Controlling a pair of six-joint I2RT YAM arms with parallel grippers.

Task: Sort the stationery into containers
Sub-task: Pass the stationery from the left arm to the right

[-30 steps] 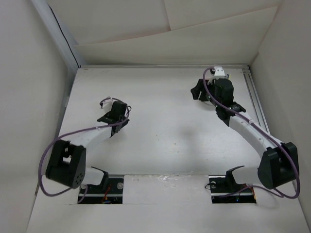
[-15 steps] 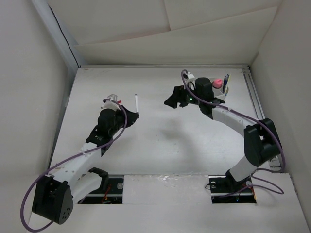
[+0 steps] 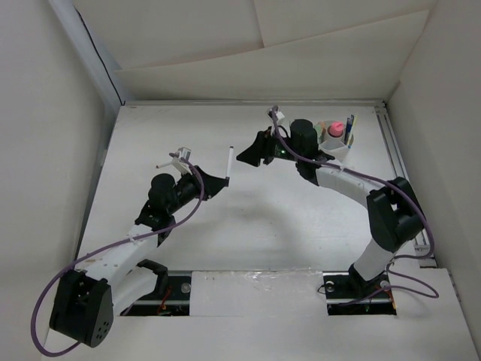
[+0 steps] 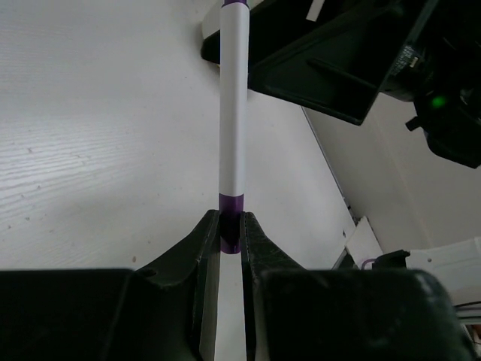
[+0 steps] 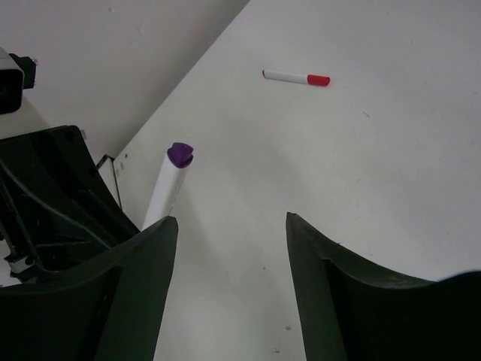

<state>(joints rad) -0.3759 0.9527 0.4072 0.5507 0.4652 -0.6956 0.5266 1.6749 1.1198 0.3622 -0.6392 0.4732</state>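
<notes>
My left gripper [image 3: 222,180] is shut on the purple end of a white marker [image 3: 227,159] that sticks up and away from it; in the left wrist view the marker [image 4: 233,113] runs straight out from the fingers [image 4: 209,237]. My right gripper [image 3: 245,153] hangs open just right of the marker's tip, and in its own view the purple-tipped marker [image 5: 170,186] stands beside its left finger, outside the jaws. A thin white pen with a red tip [image 5: 295,77] lies on the table. The white cup [image 3: 338,143] at the back right holds a pink-capped item [image 3: 337,128] and a blue pen [image 3: 349,125].
The red-tipped pen [image 3: 167,161] lies just left of the left wrist. A metal rail [image 3: 394,150] runs along the table's right edge, close to the cup. White walls close in the table at the back and on both sides.
The left arm has stretched right and forward, carrying the white marker toward the middle. The right arm has swung left, away from the cup, to meet the marker's tip.
</notes>
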